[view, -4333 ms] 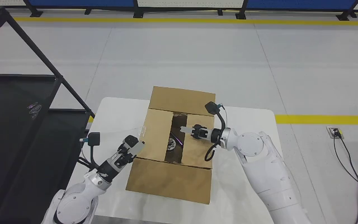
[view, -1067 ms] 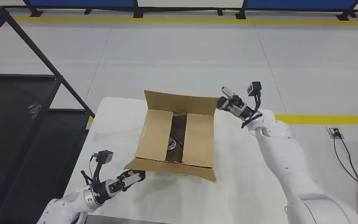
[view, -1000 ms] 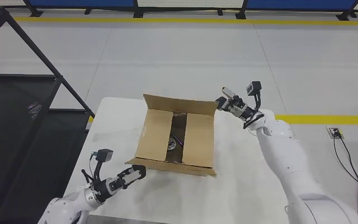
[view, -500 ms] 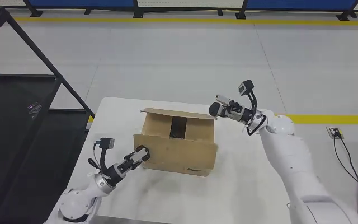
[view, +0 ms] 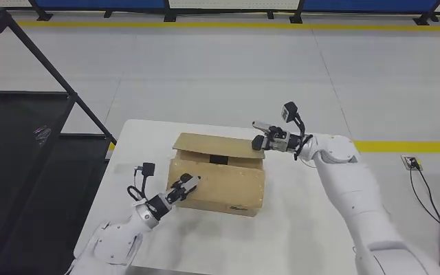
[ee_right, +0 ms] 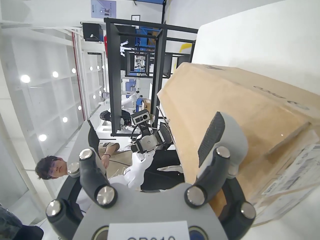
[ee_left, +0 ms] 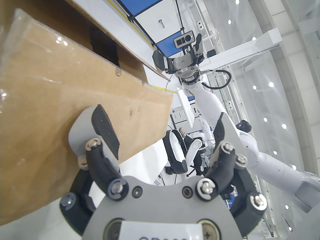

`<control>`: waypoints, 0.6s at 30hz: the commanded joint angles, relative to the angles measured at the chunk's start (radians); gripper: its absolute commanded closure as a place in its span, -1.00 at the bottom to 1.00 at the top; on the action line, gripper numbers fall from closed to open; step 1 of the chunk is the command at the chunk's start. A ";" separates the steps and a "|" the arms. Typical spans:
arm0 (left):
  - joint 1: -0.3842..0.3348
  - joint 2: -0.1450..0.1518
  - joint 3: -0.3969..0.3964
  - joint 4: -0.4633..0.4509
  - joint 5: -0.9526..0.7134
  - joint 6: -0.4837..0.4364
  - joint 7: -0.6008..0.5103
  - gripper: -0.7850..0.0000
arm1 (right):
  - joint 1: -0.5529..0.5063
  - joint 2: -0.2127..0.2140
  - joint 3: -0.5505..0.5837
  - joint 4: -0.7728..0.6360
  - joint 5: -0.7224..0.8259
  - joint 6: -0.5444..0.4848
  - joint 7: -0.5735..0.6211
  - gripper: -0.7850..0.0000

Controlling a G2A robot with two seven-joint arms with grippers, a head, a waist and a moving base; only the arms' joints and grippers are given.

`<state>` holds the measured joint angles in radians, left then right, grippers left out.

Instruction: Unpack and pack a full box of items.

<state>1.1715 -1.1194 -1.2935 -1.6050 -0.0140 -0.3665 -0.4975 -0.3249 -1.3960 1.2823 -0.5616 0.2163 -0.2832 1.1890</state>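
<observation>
Top view | box [view: 220, 187] on white table [view: 302, 227] | yellow floor line [view: 399, 146] | black rack [view: 34, 158]

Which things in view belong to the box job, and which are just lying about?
Job: cardboard box; left gripper, open, at its near face; right gripper, open, at its far corner; white table under it.
Lying about: black rack beside the table; floor socket with cable.

A white table [view: 302, 227] sits at the lower middle of the top view. A black rack [view: 31, 172] stands at the left edge, and a yellow floor line [view: 392, 146] runs at the right.
</observation>
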 commanded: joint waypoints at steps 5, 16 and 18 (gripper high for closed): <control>-0.029 -0.008 0.031 0.028 0.023 0.025 0.026 -1.00 | -0.011 -0.003 -0.020 -0.014 0.017 0.057 0.015 -1.00; -0.047 -0.019 0.062 0.033 0.043 0.040 0.049 -1.00 | -0.106 0.008 -0.043 -0.146 0.002 0.068 0.028 -1.00; -0.046 -0.019 0.059 0.031 0.042 0.037 0.054 -1.00 | -0.137 0.015 -0.040 -0.191 -0.011 0.066 0.029 -1.00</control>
<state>1.1247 -1.1384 -1.2324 -1.5733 0.0291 -0.3279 -0.4467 -0.4478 -1.3840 1.2407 -0.7304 0.2115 -0.2171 1.2184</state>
